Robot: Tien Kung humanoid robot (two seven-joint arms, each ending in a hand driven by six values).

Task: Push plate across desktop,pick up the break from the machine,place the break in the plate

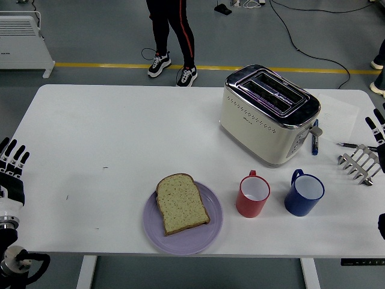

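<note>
A slice of brown bread (181, 203) lies flat on a lilac plate (207, 232) near the table's front edge. The cream and chrome toaster (268, 114) stands at the back right, and I see no bread in its slots. My left hand (11, 168) hangs at the left edge beside the table, fingers spread, holding nothing. Only a few straight fingertips of my right hand (377, 127) show at the right edge, far from the plate and the toaster.
A red mug (252, 195) and a blue mug (303, 192) stand right of the plate. A blue pen (314, 143) lies by the toaster, with a metal rack (358, 161) at the right edge. A person's legs (171, 36) stand beyond the table's far side.
</note>
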